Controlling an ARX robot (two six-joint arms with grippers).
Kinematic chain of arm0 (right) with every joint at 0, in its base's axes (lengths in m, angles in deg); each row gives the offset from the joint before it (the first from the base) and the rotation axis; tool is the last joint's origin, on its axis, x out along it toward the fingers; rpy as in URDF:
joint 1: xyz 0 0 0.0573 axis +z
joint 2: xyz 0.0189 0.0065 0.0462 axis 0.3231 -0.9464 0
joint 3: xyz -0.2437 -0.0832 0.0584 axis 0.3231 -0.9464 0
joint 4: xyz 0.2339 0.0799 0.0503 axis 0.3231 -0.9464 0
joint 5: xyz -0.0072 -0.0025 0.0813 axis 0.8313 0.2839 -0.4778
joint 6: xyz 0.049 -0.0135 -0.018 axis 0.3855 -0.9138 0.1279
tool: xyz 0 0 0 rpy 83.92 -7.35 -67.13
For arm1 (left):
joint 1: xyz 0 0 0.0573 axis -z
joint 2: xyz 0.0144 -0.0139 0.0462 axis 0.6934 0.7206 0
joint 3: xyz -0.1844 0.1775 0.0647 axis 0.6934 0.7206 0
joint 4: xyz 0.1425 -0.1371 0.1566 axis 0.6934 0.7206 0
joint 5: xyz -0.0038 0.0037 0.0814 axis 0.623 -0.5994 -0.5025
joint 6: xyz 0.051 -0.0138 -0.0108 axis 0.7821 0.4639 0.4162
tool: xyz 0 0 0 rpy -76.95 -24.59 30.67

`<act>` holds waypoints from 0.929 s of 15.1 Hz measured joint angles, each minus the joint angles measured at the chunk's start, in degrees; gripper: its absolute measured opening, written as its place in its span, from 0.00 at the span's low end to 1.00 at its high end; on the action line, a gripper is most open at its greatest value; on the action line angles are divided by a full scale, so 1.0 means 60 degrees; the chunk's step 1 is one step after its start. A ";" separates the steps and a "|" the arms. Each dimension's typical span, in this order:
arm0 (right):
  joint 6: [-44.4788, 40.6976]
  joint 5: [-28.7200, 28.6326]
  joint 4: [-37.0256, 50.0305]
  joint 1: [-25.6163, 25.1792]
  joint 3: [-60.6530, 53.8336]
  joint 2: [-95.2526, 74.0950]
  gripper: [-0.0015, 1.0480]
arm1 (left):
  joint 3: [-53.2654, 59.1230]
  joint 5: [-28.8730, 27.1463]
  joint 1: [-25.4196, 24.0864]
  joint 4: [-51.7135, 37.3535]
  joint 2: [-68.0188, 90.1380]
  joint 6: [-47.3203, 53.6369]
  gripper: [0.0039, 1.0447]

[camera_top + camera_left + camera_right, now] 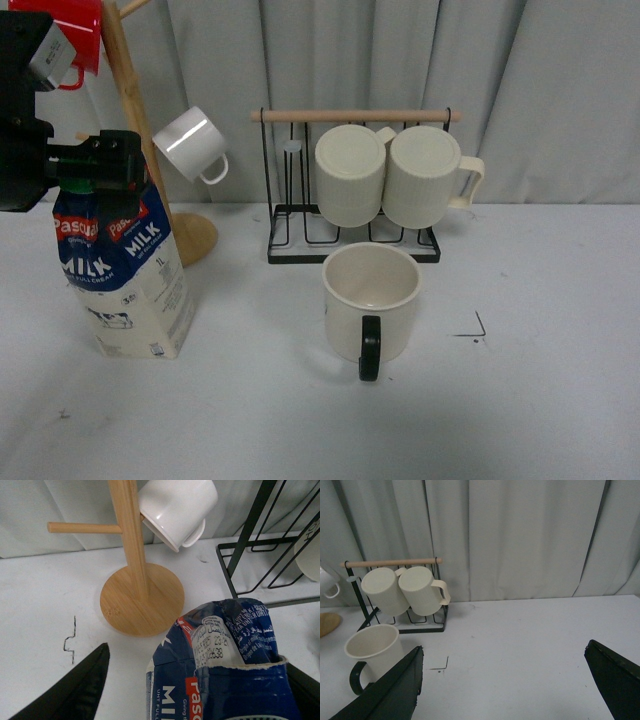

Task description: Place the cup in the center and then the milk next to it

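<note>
Front view: left hand (95, 165) loosely straddles milk (130, 285) top; right hand (505, 690) wide; cup (371, 297) stands mid-table.

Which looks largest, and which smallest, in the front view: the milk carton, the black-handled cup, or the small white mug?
1. milk carton
2. black-handled cup
3. small white mug; it hangs farther from the camera, so its real size is less sure.
</note>
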 joint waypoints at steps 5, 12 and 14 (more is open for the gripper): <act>0.0000 0.0000 0.0004 0.0000 0.0000 0.0000 0.94 | 0.0124 -0.0102 0.0208 -0.0073 0.0291 -0.0033 0.34; 0.0000 0.0000 0.0000 0.0000 0.0000 0.0000 0.94 | 0.0179 -0.0503 0.0692 0.0226 0.0036 -0.0029 0.16; 0.0000 0.0000 0.0004 0.0000 0.0000 0.0000 0.94 | 0.0197 -0.0678 0.1180 0.0357 -0.0117 -0.0069 0.16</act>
